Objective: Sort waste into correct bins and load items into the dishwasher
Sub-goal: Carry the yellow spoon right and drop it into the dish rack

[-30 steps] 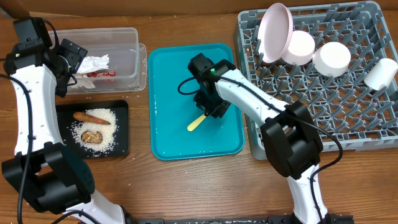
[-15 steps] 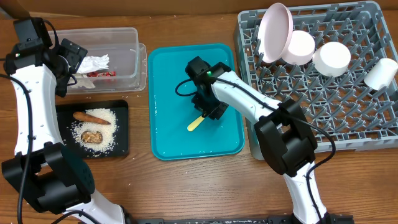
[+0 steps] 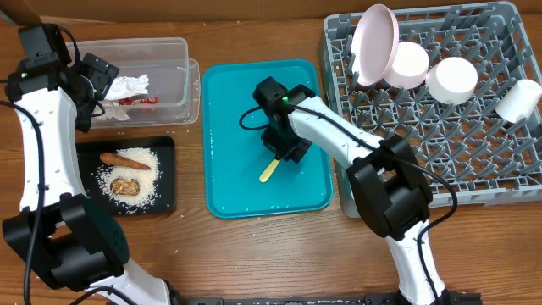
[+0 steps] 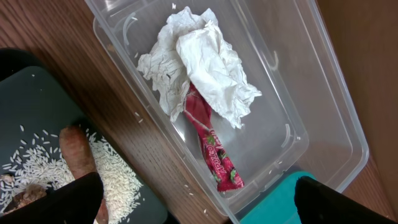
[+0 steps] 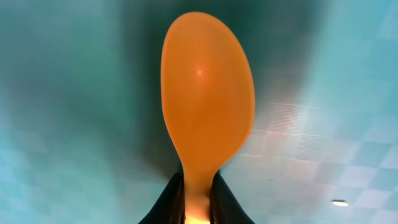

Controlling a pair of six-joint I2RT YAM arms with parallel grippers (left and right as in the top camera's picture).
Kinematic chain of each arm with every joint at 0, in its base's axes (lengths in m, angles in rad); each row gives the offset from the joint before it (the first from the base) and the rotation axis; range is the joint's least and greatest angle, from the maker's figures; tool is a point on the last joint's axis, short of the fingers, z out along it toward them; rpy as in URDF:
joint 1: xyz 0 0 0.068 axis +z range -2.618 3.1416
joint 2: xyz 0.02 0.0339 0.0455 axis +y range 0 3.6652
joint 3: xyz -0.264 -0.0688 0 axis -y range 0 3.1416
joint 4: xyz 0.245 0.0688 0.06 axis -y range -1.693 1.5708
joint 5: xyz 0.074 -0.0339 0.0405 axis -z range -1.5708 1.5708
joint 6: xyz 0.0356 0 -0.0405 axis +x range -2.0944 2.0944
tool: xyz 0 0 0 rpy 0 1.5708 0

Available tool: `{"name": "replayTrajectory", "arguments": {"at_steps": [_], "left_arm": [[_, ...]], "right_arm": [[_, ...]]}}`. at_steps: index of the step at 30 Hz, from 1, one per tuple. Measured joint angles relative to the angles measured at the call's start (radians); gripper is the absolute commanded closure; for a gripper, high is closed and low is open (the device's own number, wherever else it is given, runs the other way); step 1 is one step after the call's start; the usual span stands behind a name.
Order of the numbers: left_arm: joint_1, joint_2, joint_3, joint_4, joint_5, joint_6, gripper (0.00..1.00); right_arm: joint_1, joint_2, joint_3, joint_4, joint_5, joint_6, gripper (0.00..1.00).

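My right gripper (image 3: 284, 146) is over the teal tray (image 3: 229, 102), shut on the yellow plastic spoon (image 3: 269, 170). In the right wrist view the spoon's bowl (image 5: 208, 93) sticks out from between the fingers (image 5: 171, 202), close above the tray. My left gripper (image 3: 100, 87) is open and empty over the left end of the clear tub (image 3: 169, 52). The tub holds the crumpled white napkin (image 4: 199, 62) and the red wrapper (image 4: 214, 149). The black tray (image 3: 166, 191) holds rice (image 3: 146, 176), the carrot piece (image 3: 124, 158) and the brown lump (image 3: 125, 185).
The grey dish rack (image 3: 457, 161) at the right holds the pale pink plate (image 3: 375, 44), two white round dishes (image 3: 409, 65) (image 3: 451, 80) and a small white cup (image 3: 518, 100). A few rice grains (image 4: 138, 118) lie on the wood between the tub and the black tray.
My right gripper closed further over the teal tray, and the spoon's handle swung from pointing lower left to pointing more downward. The left arm has not moved.
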Motion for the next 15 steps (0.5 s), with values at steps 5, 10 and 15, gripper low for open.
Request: {"name": "replayTrajectory", "arguments": {"at_steps": [5, 10, 15], "left_arm": [[0.000, 0.000, 0.000, 0.000, 0.000, 0.000, 0.00], [0.000, 0.000, 0.000, 0.000, 0.000, 0.000, 0.00], [0.000, 0.000, 0.000, 0.000, 0.000, 0.000, 0.00]], "right_arm": [[-0.015, -0.002, 0.000, -0.009, -0.003, -0.034, 0.96], [-0.051, -0.021, 0.000, -0.009, 0.000, -0.129, 0.96], [-0.104, -0.117, 0.001, -0.016, 0.002, -0.274, 0.96]]}}
